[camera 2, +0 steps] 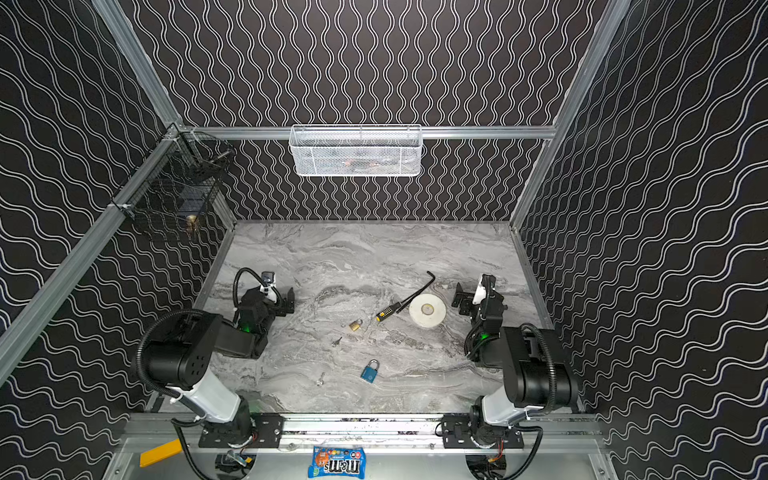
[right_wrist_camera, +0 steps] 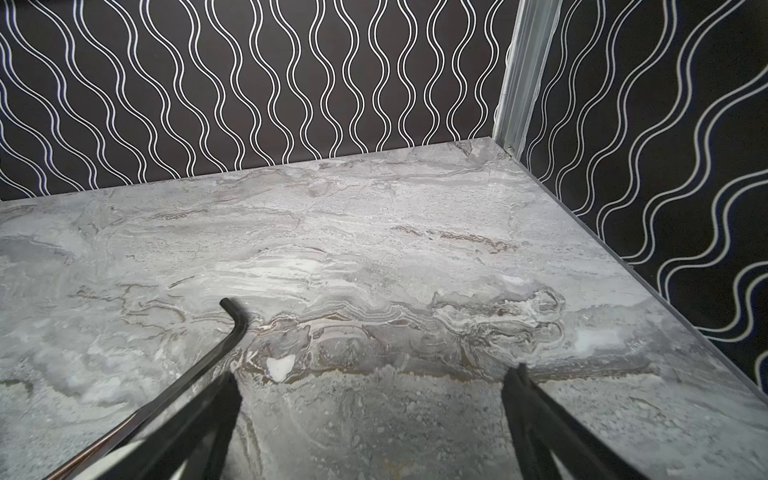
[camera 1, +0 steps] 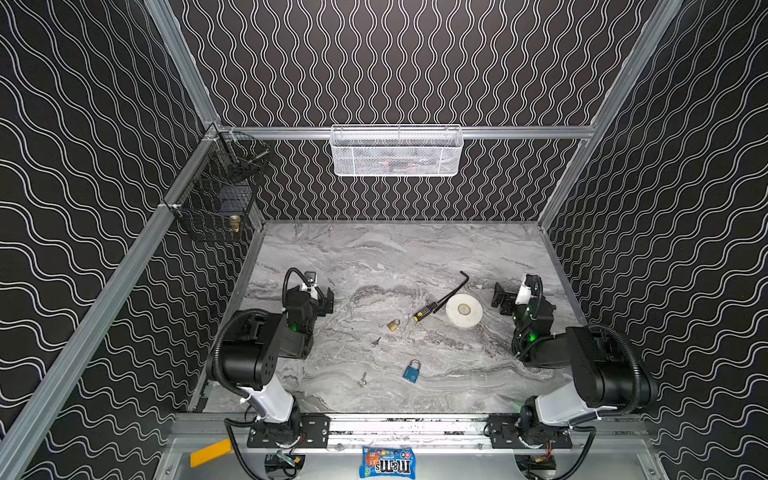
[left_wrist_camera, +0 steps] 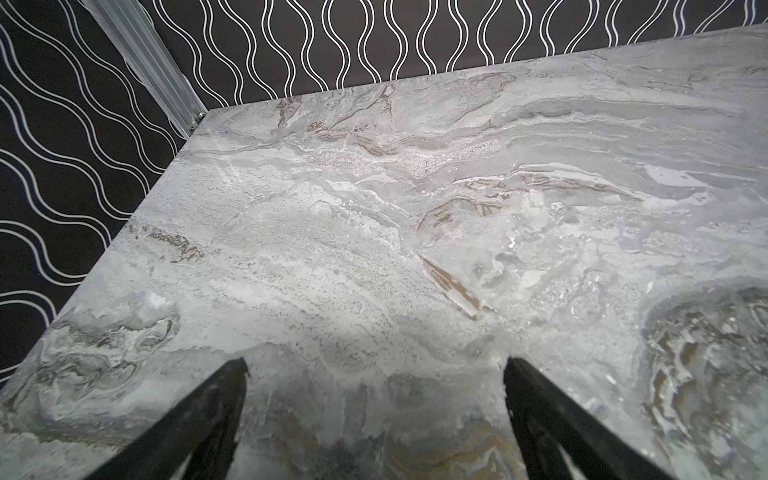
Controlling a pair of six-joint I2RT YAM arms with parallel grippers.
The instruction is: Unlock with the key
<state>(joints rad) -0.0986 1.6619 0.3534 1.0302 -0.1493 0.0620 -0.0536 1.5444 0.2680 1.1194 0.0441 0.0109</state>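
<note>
Two padlocks lie on the marble table (camera 1: 415,257): a small brass padlock (camera 1: 393,324) (camera 2: 355,325) mid-table and a blue padlock (camera 1: 411,371) (camera 2: 369,371) nearer the front. A small silver key (camera 1: 375,341) (camera 2: 336,341) lies just front-left of the brass one. A second key (camera 1: 363,379) (camera 2: 320,379) lies left of the blue one. My left gripper (camera 1: 326,301) (left_wrist_camera: 376,365) is open and empty over bare table at the left. My right gripper (camera 1: 503,299) (right_wrist_camera: 374,374) is open and empty at the right. Neither wrist view shows a lock or key.
A long black L-shaped hex key and a yellow-black screwdriver lie beside a white tape roll (camera 1: 464,310), just left of the right gripper. A white mesh basket (camera 1: 397,151) hangs on the back rail, a black wire basket (camera 1: 220,191) on the left rail. A candy bag (camera 1: 387,461) lies beyond the front rail.
</note>
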